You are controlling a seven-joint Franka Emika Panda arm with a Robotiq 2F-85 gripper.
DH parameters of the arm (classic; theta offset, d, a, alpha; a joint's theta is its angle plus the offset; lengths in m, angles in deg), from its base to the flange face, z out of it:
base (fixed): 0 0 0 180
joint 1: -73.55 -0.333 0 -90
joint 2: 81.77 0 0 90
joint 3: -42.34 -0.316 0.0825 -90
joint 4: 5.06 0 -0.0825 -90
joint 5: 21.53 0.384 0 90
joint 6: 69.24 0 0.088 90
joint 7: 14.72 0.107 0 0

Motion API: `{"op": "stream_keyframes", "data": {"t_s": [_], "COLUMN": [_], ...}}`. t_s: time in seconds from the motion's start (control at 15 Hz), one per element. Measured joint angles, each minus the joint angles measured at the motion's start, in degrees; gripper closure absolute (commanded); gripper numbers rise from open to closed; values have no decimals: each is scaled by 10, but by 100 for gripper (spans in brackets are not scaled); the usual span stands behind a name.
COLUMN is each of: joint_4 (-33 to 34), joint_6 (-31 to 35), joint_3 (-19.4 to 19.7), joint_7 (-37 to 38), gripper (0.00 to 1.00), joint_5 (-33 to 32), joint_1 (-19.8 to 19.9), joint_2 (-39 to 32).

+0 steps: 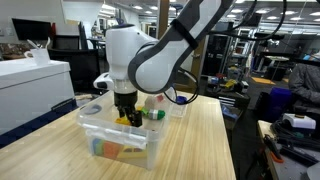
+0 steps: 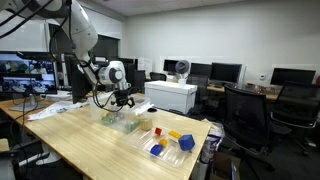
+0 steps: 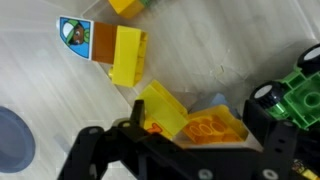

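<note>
While the gripper (image 1: pixel 126 114) hangs low inside the clear bin (image 1: pixel 150 152) on the wooden table (image 1: pixel 208 135), its jaws stand wide apart and clamp nothing. In the wrist view, starting at the left edge, a blue disc (image 3: pixel 12 140) lies outside the bin, partly cut off by the frame. Next comes a picture tile (image 3: pixel 78 34) showing a small figure, touching a flat yellow brick (image 3: pixel 128 55) on its right side. Below these, between the dark fingers (image 3: pixel 95 150), a tilted yellow brick (image 3: pixel 160 103) leans against an orange brick (image 3: pixel 212 130). Both sit just under the open jaws, and I cannot tell whether a fingertip touches either one. Farthest right in the bin sits a green wheeled piece (image 3: pixel 296 98), close beside the other finger. In an exterior view, a second tray (image 2: pixel 165 151) toward the table's right end holds loose blocks (image 2: pixel 176 135) in red, yellow and blue, well apart from the gripper.
</note>
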Motion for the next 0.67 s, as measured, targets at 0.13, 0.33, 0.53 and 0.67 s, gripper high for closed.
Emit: {"op": "stream_keyframes", "data": {"t_s": [0.13,0.33,0.53,0.67], "joint_4": [1,7,9,9], "joint_6": [0,0,0,0], "joint_3": [0,0,0,0], "joint_7": [0,0,0,0], "gripper": [37,61,70,88], "joint_5": [-5,-10,-11,-11], "joint_1": [0,0,0,0], "joint_2": [0,0,1,2]}}
